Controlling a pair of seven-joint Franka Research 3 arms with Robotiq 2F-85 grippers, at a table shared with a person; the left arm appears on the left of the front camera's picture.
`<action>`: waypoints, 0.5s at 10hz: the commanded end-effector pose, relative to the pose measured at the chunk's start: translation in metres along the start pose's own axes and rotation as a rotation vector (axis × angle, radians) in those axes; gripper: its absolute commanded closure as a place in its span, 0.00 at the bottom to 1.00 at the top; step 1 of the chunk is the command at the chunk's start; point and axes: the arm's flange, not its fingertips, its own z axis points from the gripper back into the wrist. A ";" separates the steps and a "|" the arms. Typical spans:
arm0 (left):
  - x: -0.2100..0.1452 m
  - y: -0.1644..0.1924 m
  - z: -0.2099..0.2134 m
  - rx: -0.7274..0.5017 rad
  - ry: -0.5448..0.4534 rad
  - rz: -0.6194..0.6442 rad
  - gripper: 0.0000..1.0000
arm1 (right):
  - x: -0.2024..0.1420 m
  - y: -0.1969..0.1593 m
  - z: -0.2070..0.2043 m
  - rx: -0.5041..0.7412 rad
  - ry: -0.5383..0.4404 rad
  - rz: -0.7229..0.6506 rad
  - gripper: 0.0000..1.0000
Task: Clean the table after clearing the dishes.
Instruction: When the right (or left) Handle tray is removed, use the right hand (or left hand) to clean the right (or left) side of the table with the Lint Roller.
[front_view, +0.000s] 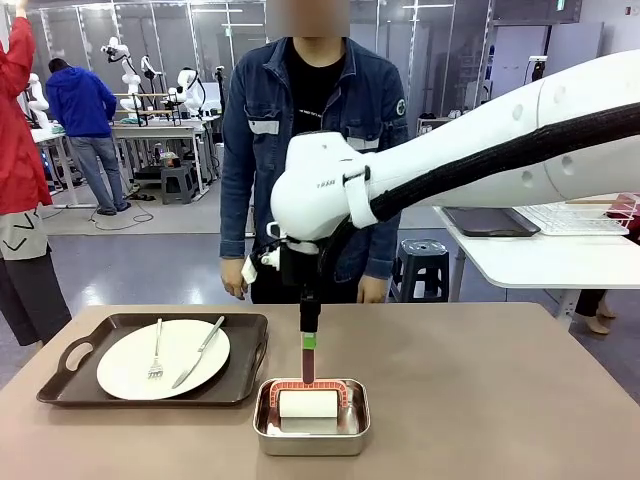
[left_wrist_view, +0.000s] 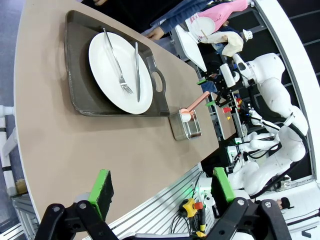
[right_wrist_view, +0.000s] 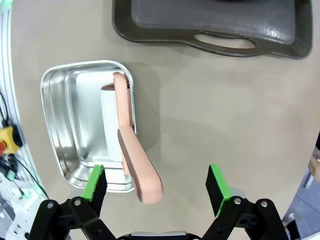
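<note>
Matte taupe table (front_view: 500, 400), white plate (front_view: 125, 372), silver fork (front_view: 157, 352), knife (front_view: 199, 351), dark brown tray (front_view: 243, 345)

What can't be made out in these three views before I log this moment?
- Front view: how the right gripper holds its jaws. It is seen edge-on above the lint roller.
- Right wrist view: what the tray carries. The top edge cuts it off.
- Left wrist view: any detail of the lint roller in the steel pan. It is too small.

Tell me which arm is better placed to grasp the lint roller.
Right, likely: the right gripper hangs open above the lint roller's handle in the steel pan; the left gripper, open, is by the table's edge, far away.
</note>
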 end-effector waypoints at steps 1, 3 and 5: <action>-0.002 -0.001 0.003 -0.018 -0.013 -0.016 0.00 | -0.064 -0.003 0.035 0.086 -0.283 -0.141 0.00; -0.002 -0.001 0.003 -0.018 -0.013 -0.016 0.00 | -0.154 -0.010 0.046 0.276 -0.657 -0.376 0.00; -0.002 -0.001 0.003 -0.018 -0.013 -0.016 0.00 | -0.247 -0.016 0.013 0.543 -1.006 -0.626 0.00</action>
